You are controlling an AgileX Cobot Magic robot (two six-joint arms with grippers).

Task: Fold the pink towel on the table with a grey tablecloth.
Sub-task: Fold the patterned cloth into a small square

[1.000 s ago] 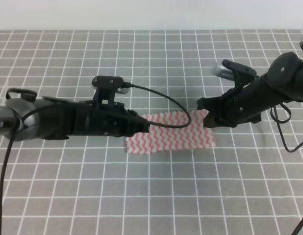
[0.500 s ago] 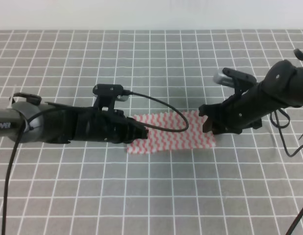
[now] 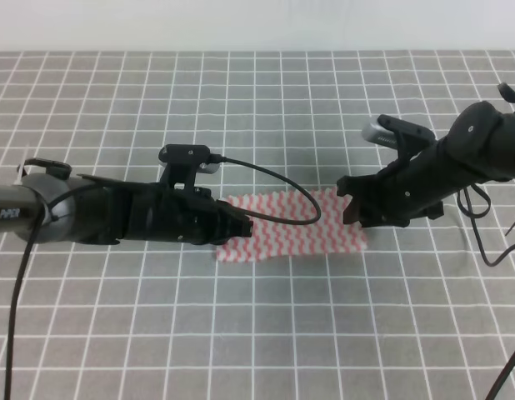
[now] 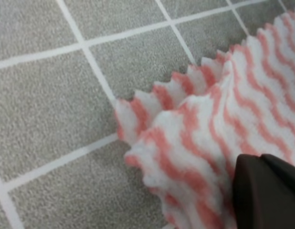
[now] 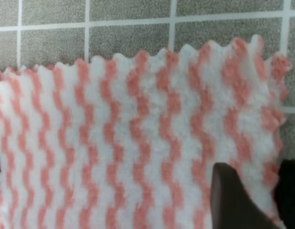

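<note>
Both arms reached low over the bench (image 3: 257, 333), the left claw (image 3: 241, 227) and right claw (image 3: 351, 210) each at a towel (image 3: 295, 229) end; grip unclear.

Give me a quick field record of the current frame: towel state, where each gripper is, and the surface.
towel: pink towel lying flat, two layers showing at its left corner
surface: table with a grey tablecloth, white grid lines
left gripper: at the towel's left edge, one dark finger on the cloth; open or shut unclear
right gripper: at the towel's right edge, fingers either side of the cloth edge
fold status: looks already folded once
</note>
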